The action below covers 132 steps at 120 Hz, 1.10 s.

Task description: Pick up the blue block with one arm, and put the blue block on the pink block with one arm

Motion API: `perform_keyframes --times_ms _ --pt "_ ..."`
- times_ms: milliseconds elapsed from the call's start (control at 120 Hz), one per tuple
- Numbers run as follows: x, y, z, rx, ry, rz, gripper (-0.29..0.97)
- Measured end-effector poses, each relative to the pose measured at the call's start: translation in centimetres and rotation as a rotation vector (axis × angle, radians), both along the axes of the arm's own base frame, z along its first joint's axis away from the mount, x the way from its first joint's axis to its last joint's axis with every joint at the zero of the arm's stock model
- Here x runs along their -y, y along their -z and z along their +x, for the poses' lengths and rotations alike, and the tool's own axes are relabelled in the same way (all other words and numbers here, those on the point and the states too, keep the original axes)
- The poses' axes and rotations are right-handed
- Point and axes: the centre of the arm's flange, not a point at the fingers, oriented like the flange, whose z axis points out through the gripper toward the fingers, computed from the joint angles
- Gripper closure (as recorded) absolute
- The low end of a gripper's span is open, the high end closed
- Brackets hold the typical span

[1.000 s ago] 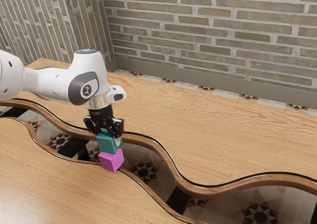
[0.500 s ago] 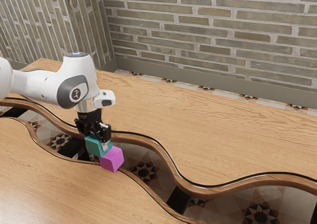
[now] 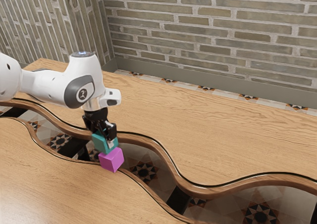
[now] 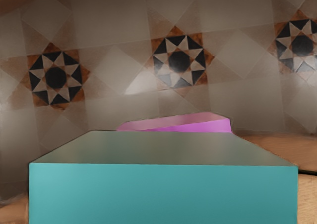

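- Blue block (image 3: pixel 103 144), teal in colour, hangs between the fingers and sits just on top of the pink block (image 3: pixel 111 160), offset toward eleven o'clock. I cannot tell whether the two touch.
- The arm (image 3: pixel 49 85) comes in from nine o'clock in the exterior view and bends down at the wrist, so the hand points straight down at the stack.
- The gripper (image 3: pixel 105 134) is clamped on the blue block from two sides near its top. This leaves the underside free to land flat.
- In the wrist view the blue block (image 4: pixel 163 184) sits close under the hand. The pink block (image 4: pixel 183 124) peeks out beyond its far edge, which fits an overlap that is only partial.
- The pink block stands by the wavy edge of the table (image 3: pixel 223 130), next to a gap where the patterned floor (image 3: pixel 143 170) shows. A badly placed block could tip off into that gap.
- My judgement is that the placing step is under way. The blue block looks to need a nudge toward five o'clock before it is let go.
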Motion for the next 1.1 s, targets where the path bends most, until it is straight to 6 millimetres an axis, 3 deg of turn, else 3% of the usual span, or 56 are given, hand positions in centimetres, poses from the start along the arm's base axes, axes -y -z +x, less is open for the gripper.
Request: perform_keyframes --times_ms 150,442,675,708,742,808,858,933,992,1033,1100 --pt "1.2 0.0 -0.1 -0.003 0.027 -0.005 0.32" --pt "0.9 0.2 -0.8 -0.016 -0.013 -0.007 0.32" --pt "0.8 -0.4 -0.7 -0.007 -0.033 -0.012 0.12" --pt "0.8 -2.3 -0.5 0.024 -0.035 -0.018 0.10" --pt "0.8 -5.7 0.3 0.081 -0.036 -0.027 0.09" --pt "0.9 -15.6 0.4 0.220 -0.034 -0.055 0.07" --pt "0.5 -22.0 -2.3 0.285 -0.033 -0.061 0.05" --pt "-1.2 -29.2 -9.2 0.334 -0.055 -0.059 0.04" --pt "-1.9 -32.1 -12.7 0.312 -0.073 -0.039 0.03" --pt "-2.0 -33.0 -13.3 0.264 -0.087 -0.029 0.02" --pt "-1.4 -32.8 -13.9 0.166 -0.100 -0.032 0.02"
